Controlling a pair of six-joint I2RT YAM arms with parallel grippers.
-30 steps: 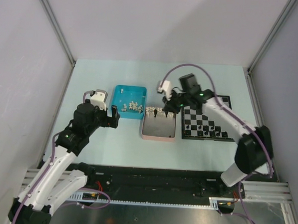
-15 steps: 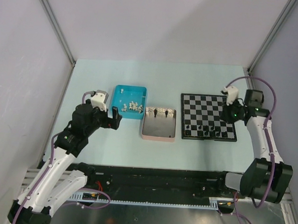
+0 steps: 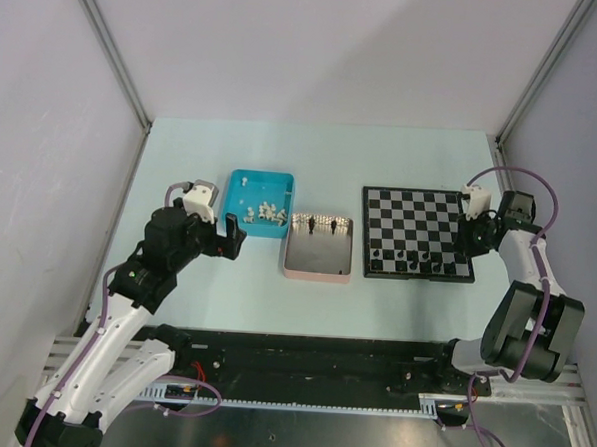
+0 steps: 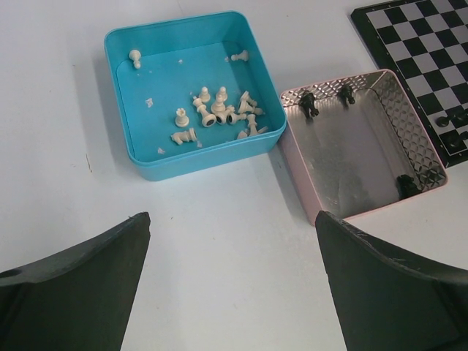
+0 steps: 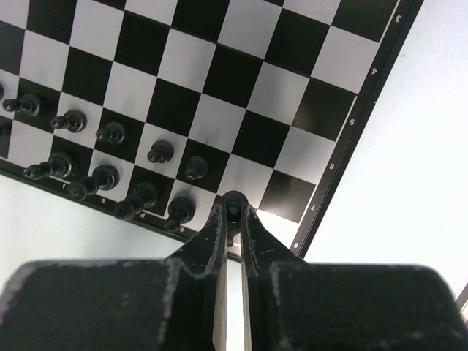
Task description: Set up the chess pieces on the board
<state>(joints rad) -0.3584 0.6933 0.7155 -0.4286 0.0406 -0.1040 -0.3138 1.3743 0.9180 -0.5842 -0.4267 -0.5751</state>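
"So, what has your right gripper [image 5: 232,218] got?"
"A black piece [image 5: 234,205], pinched tight, over the near edge of the board [image 5: 191,57], beside the black row [image 5: 139,197]. I'd lower it straight, centred on its square, then let go gently. My left gripper [image 4: 232,217] gapes empty before the blue tray [image 4: 205,162]."

- The table [image 3: 322,150] is evenly and brightly lit from above; only faint, short shadows are cast beside the blue tray [image 4: 205,164].
- Glare is caught on the metal floor of the pink tray [image 4: 298,179].
- The right gripper [image 5: 232,210] is rendered soft near the lens; the board [image 5: 219,73] is kept sharp.
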